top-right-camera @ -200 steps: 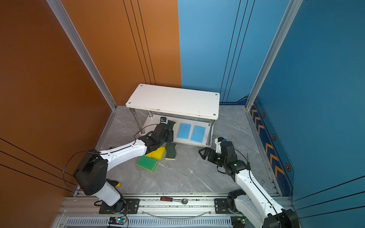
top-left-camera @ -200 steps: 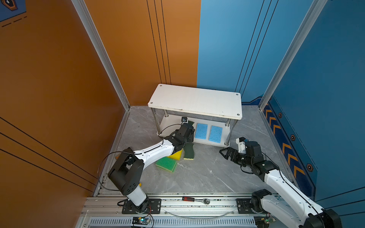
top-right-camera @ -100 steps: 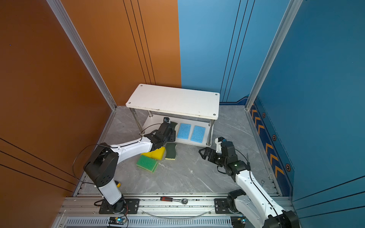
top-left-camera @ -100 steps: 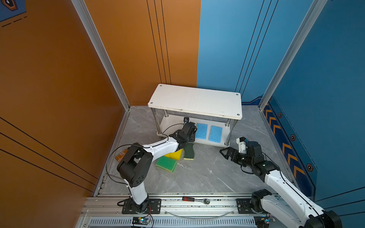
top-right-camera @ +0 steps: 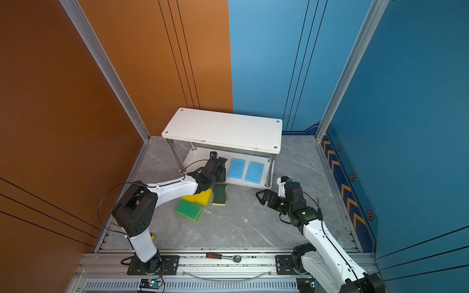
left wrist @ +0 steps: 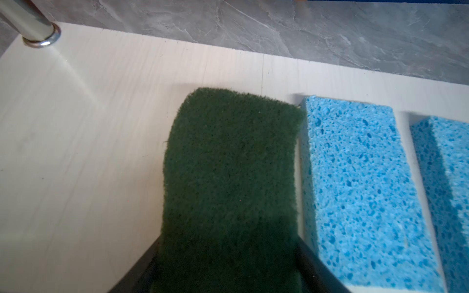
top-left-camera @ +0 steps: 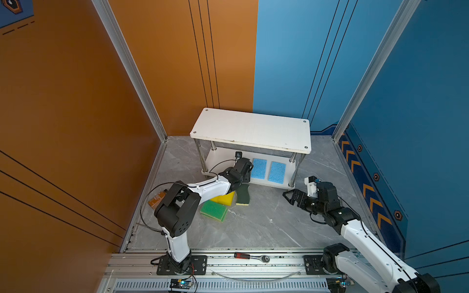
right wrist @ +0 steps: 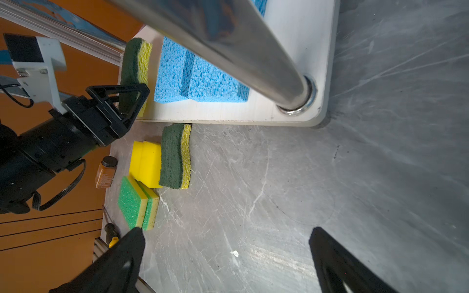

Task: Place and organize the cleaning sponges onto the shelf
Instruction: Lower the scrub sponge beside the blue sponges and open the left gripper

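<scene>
1. While the left tool (top-left-camera: 244, 168) is clamped across the near short end of a dark-green scouring sponge (left wrist: 228, 177), it reaches in under the shelf's top board (top-left-camera: 251, 130). It holds the sponge over the lower board (left wrist: 76, 132); I cannot tell whether the sponge already rests there.
2. Gripping that end leaves most of the sponge ahead of the fingers, which probably lets it slide in under the low top board.
3. Its scouring face is up and its yellow backing down. Its long axis runs from the tool toward the board's back edge, roughly parallel to the long sides of the nearer light blue sponge (left wrist: 355, 190). The far corner leans in to meet that neighbour's corner.
4. A second light blue sponge (left wrist: 449, 192) lies flat beyond it with a narrow gap between them, so the row seems sorted by kind.
5. With jaws wide apart and empty, the right tool (top-left-camera: 288, 195) hovers over the table (top-left-camera: 266, 228) near a front metal post (right wrist: 253, 50), likely keeping clear.
6. Left on the table in front of the shelf are another dark-green sponge (top-left-camera: 243, 194), yellow blocks (top-left-camera: 225, 199) and a light-green-topped pair (top-left-camera: 213, 210).
</scene>
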You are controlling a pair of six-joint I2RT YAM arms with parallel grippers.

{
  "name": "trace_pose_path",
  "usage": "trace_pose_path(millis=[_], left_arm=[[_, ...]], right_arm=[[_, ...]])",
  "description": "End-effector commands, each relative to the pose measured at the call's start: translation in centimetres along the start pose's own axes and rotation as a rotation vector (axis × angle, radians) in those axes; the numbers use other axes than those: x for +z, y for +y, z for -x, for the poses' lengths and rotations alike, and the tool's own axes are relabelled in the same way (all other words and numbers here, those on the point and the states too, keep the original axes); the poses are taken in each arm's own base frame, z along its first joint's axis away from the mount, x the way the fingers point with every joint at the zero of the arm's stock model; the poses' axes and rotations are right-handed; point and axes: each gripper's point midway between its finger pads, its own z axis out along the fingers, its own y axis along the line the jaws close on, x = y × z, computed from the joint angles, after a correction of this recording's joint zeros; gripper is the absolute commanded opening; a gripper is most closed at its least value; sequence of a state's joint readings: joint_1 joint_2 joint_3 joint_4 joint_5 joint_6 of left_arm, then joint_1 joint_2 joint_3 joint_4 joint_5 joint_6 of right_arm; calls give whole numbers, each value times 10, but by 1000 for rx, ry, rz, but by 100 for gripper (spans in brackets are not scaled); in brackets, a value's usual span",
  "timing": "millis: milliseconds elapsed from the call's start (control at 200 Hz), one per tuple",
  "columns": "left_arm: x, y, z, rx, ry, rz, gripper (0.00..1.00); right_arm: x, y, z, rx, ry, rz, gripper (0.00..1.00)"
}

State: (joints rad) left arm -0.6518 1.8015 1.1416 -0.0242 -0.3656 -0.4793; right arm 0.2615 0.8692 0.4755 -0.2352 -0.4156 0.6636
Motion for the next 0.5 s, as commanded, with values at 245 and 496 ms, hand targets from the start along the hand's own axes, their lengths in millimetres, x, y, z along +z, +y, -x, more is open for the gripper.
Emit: trace_pose_path(millis=[245,496], left_arm=[[10,1,18,-34,-26,5,69],[13,1,11,-25,-7,1,69]], right_arm=[[-1,-4,-4,22,10,-13,100],[-1,-6,-5,26,9,-17,100]])
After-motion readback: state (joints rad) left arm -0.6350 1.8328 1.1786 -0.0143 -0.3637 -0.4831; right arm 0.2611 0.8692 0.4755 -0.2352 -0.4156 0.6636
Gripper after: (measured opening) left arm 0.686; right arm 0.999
